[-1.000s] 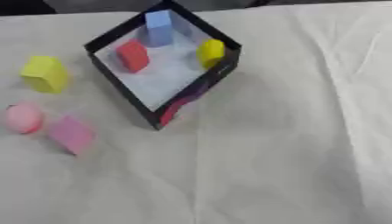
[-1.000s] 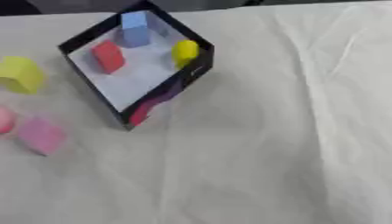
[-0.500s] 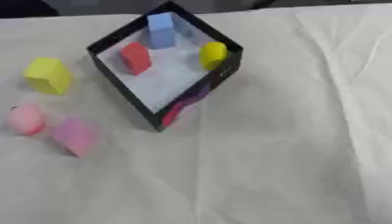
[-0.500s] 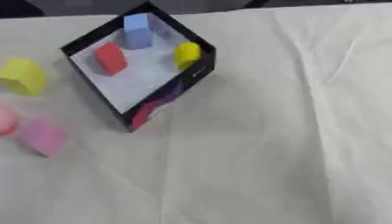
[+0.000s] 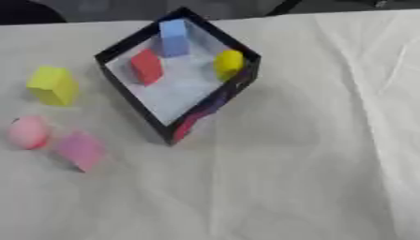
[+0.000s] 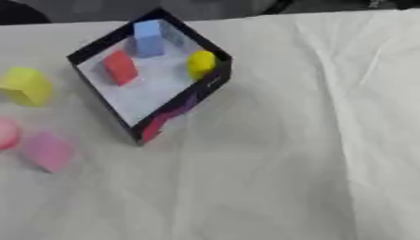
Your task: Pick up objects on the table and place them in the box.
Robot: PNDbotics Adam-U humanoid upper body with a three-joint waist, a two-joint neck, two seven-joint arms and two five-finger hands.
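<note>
Left eye view: white tablecloth (image 5: pixel 295 178), creased, covers the whole work surface. Three loose pieces lie left of the box, none touching it: yellow block (image 5: pixel 53 85) farthest back, pink ball (image 5: pixel 29 132) near the left edge, pink block (image 5: pixel 80 150) just beside the ball on its near right. Nothing stands between these pieces and the box. Black box (image 5: pixel 213 101), open-topped, sits turned corner-on with a white floor. Inside: blue block (image 5: pixel 173 37) upright at the far corner, red block (image 5: pixel 147 66) tilted near the left wall, yellow rounded piece (image 5: pixel 229 63) against the right wall.

Right eye view: same layout, shifted left; the pink ball is cut by the left edge. Neither hand shows in either view, so their state cannot be told.
</note>
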